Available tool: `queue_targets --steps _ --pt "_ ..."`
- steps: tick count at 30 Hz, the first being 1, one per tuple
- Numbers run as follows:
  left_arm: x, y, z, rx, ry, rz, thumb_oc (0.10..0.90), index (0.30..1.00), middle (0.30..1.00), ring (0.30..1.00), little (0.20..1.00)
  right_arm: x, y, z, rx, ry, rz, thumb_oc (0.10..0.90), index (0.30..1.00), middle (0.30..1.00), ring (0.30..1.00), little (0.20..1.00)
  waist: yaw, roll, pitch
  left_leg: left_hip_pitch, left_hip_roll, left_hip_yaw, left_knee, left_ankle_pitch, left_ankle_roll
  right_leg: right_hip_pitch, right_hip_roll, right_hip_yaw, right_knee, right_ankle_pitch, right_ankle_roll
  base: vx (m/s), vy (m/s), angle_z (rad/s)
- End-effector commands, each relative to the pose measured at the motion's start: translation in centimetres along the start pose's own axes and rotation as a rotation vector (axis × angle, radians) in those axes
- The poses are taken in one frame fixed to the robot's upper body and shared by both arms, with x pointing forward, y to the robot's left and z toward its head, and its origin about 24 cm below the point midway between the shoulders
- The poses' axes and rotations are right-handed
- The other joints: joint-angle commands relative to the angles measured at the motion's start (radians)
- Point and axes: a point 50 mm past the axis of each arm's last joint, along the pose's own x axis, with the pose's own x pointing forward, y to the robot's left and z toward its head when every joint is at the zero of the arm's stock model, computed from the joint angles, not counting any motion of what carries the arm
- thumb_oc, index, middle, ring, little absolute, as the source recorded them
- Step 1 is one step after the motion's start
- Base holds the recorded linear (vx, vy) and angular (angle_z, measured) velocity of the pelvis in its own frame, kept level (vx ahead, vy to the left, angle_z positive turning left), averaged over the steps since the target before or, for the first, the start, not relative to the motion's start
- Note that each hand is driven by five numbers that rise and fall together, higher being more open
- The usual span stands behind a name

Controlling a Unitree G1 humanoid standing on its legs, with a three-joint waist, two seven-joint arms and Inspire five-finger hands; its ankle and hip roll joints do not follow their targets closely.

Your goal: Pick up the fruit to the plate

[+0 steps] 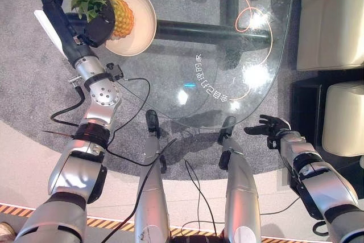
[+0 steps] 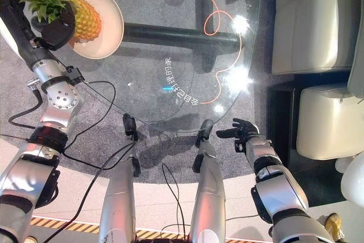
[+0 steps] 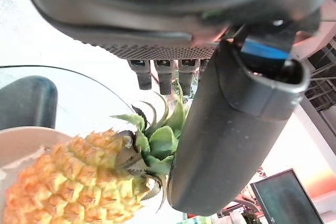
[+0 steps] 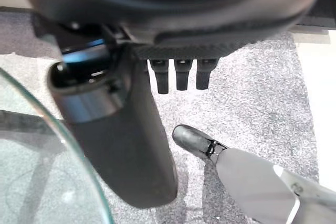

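Table (image 1: 227, 83) of clear glass carries the work, and its rounded near edge curves from the plate side toward the right. Sofa (image 1: 330, 21) in cream colour stands just beyond the table's right edge, so the room on that side is narrow. Carpet (image 1: 34, 83) shows grey under the glass and along the left edge, where the left arm reaches in.

Plate (image 1: 142, 21) sits at the far left corner of the table, near the rim of the glass. Pineapple (image 1: 119, 18) lies on its side on this plate, with the green crown pointing toward the left edge. I judge that the placing step is nearly finished and only drawing the hand away remains.

The left hand (image 1: 99, 27) is at the crown end of the pineapple; in its wrist view the fingers look fairly straight behind the leaves and the thumb stands beside them, so the hand appears open. The next move calls for lifting this hand straight away without rolling the fruit off the plate, because the table edge is close.

The right hand (image 1: 270, 126) hangs off the near right edge of the table, fingers spread, holding nothing.
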Motion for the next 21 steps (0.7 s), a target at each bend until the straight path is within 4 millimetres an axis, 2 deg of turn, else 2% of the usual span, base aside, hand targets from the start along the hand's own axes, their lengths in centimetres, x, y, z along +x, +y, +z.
queue_targets --steps 1,6,11,14,16,21 --pt "2.5 0.9 3.4 -0.172 -0.139 0.063 0.800 0.900 0.900 0.900 0.900 -0.4 -1.5 -4.3 0.044 0.113 -0.057 0.800 0.900 0.900 0.900 0.900 0.031 -0.037 -0.027 0.029 0.033 -0.022 0.114 -0.145 -0.038 0.070 -0.040 -0.015 -0.064 -0.002 0.056 0.00 -0.042 0.01" --pt "1.8 1.7 1.9 -0.155 -0.067 0.053 0.800 0.900 0.900 0.900 0.900 -0.6 -1.7 -5.8 0.058 0.155 -0.068 0.800 0.900 0.900 0.900 0.900 0.036 -0.036 -0.027 0.094 0.035 -0.011 0.078 -0.137 -0.041 0.138 -0.053 -0.018 -0.108 0.014 0.072 0.00 -0.018 0.01" --pt "0.4 3.2 -0.7 -0.139 0.051 0.048 0.800 0.900 0.900 0.900 0.900 -1.1 -2.6 -8.3 0.057 0.227 -0.089 0.800 0.900 0.900 0.900 0.900 0.038 -0.020 -0.027 0.220 0.029 0.015 0.010 -0.122 -0.045 0.266 -0.067 -0.022 -0.185 0.038 0.087 0.01 0.025 -0.02" --pt "-0.1 3.8 -1.5 -0.127 0.092 0.035 0.800 0.900 0.900 0.900 0.900 -1.4 -3.0 -9.2 0.060 0.256 -0.096 0.800 0.900 0.900 0.900 0.900 0.037 -0.017 -0.027 0.266 0.026 0.026 -0.011 -0.114 -0.044 0.315 -0.074 -0.023 -0.214 0.051 0.092 0.02 0.029 -0.05" --pt "-1.0 4.3 -2.6 -0.105 0.134 0.022 0.800 0.900 0.900 0.900 0.900 -1.9 -3.3 -10.7 0.058 0.298 -0.101 0.800 0.900 0.900 0.900 0.900 0.037 -0.013 -0.027 0.330 0.026 0.041 -0.034 -0.112 -0.045 0.381 -0.080 -0.026 -0.242 0.057 0.096 0.05 0.024 -0.01" --pt "-2.7 5.2 -4.1 -0.063 0.198 0.002 0.800 0.900 0.900 0.900 0.900 -2.9 -3.7 -13.7 0.048 0.374 -0.109 0.800 0.900 0.900 0.900 0.900 0.034 0.001 -0.067 0.404 0.025 0.056 -0.067 -0.114 -0.042 0.461 -0.082 -0.032 -0.275 0.056 0.096 0.06 0.023 -0.01"
